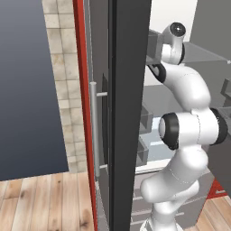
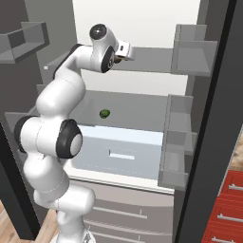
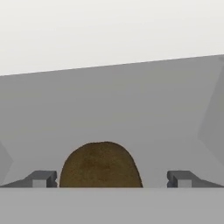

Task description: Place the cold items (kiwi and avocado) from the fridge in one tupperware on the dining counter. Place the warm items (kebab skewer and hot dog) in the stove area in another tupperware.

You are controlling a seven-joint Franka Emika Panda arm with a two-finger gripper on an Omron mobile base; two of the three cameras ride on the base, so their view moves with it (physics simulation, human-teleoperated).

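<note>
The fridge [image 2: 142,28] stood open, the arm [image 2: 61,95] reaching onto an upper shelf [image 2: 152,59]. There the tool [image 3: 112,178] was released, jaws wide, with the kiwi [image 3: 100,165] between its 2 fingertips [image 3: 41,178]. The kiwi looked light, fuzzy and slightly soft; I'd grip its middle gently. The avocado [image 2: 104,113] lay 1 shelf lower.

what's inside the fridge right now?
A brown kiwi sits on a grey shelf between the open pincer tips; a green avocado lies on a lower shelf. The arm hides part of the interior.
</note>
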